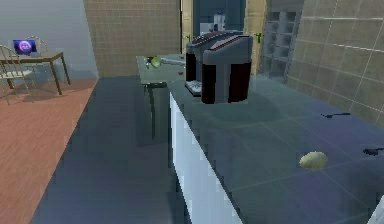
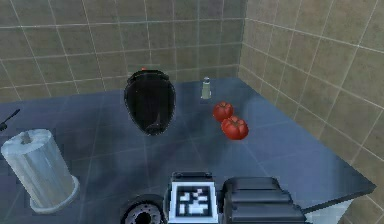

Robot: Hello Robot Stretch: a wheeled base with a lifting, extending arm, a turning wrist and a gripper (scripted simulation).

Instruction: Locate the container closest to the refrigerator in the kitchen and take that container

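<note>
Arm side view: dark rounded container in the upper middle, above the grey bench and in front of the tiled wall; can't tell if it rests on the bench or is clear of it. Small pale shaker just right of it, farther back by the wall. Red tomato right of the container, second tomato just beside the first. Pale ribbed cylinder upright on the bench at lower left, well apart from the tomatoes; thin dark utensil at the left edge.

Arm's ridged dark bar at the bottom right of middle; white marker square left of it. The pincer is a dark round body at the bottom edge; far end not made out, so can't tell its state or whether it holds anything.

Forward view: bench fills the right half. Black-and-red appliance stands at its far end; greenish round thing beyond it to the left; yellowish lump near lower right. At far left, a wooden bench carries a laptop; reddish floor below.
</note>
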